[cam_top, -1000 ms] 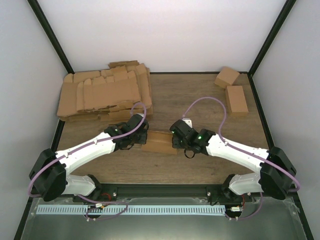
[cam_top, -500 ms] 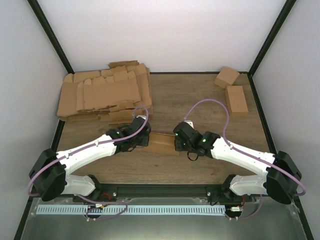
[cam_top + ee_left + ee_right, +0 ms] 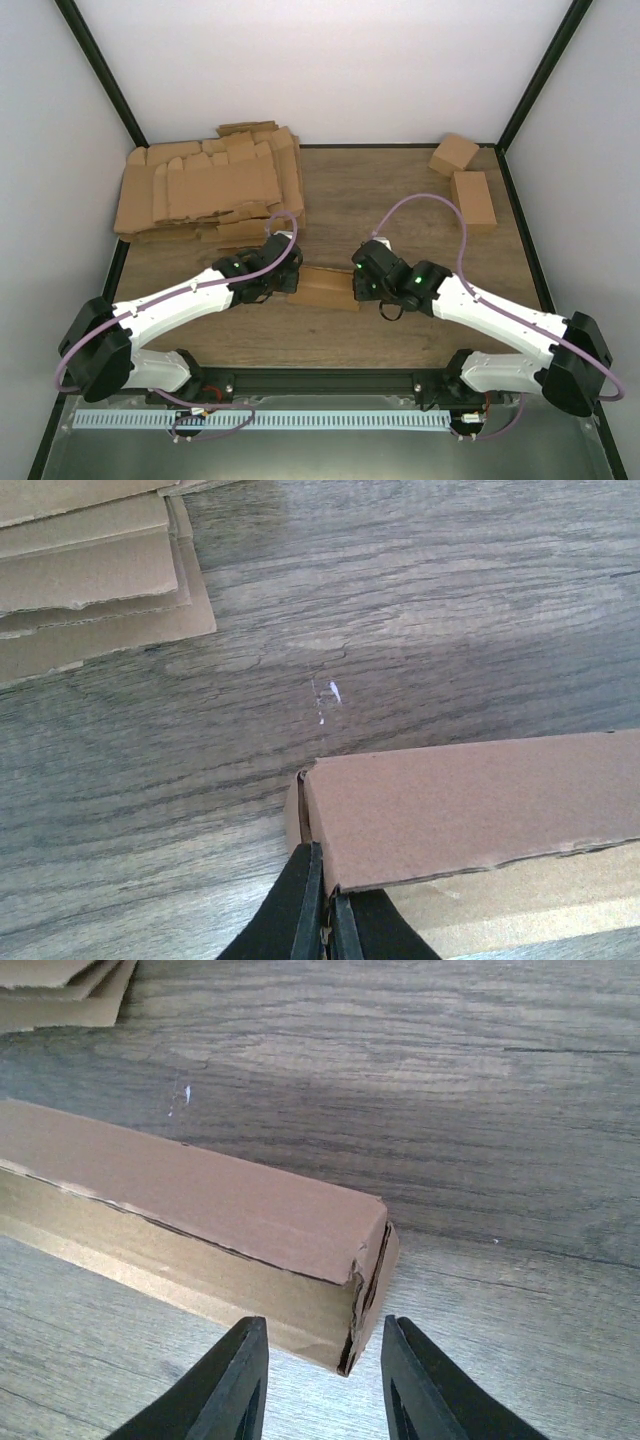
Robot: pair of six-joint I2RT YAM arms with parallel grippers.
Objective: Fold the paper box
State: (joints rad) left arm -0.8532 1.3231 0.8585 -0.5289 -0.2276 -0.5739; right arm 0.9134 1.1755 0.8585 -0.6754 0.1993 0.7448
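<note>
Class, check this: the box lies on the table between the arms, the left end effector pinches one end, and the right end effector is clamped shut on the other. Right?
Not quite. The right end effector is open: the right wrist view shows its fingers standing apart at the end of the box. The rest holds.

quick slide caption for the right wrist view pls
Right gripper, jaws open, straddling one end of the folded paper box on the wooden table.

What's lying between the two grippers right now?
The paper box, with the left gripper at one end and the right gripper at the other; the top view shows it.
</note>
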